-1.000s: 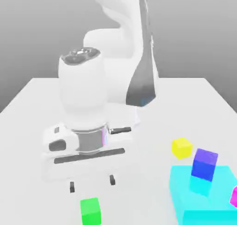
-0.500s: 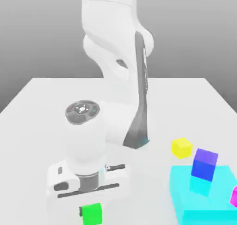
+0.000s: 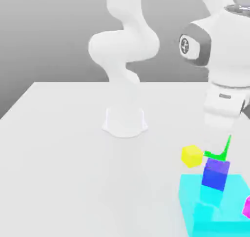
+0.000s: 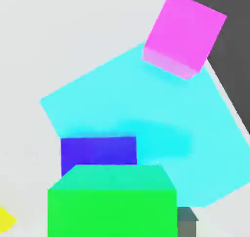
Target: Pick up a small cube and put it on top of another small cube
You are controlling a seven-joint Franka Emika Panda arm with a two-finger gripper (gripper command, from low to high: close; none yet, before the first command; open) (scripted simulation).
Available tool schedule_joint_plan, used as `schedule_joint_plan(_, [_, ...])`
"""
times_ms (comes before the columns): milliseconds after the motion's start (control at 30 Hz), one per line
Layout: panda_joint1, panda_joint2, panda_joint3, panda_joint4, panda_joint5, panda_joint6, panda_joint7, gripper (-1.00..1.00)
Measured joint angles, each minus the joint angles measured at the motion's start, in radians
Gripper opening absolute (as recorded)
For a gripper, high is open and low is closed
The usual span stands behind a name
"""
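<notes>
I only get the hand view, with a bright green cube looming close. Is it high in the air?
Observer: No. In the exterior view the bright green cube hangs low, right over the small blue cube.
Operator: And that yellow sliver?
Observer: A whole small yellow cube, on the white table beside the flat cyan block.
Operator: Is the blue one blue all over?
Observer: No, its top face is purple.
</notes>
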Motion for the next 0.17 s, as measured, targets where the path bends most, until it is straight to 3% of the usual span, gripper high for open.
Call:
schedule_joint_plan(67, [0.007,0.058,-0.006,-0.017,-0.012,0.075,0.005,-1.00])
schedule_joint_plan(100, [0.004,0.076,-0.003,-0.023,-0.016,0.099,0.007,1.00])
schedule_joint_plan(167, [0.000,0.076,-0.003,-0.023,-0.016,0.099,0.007,1.00])
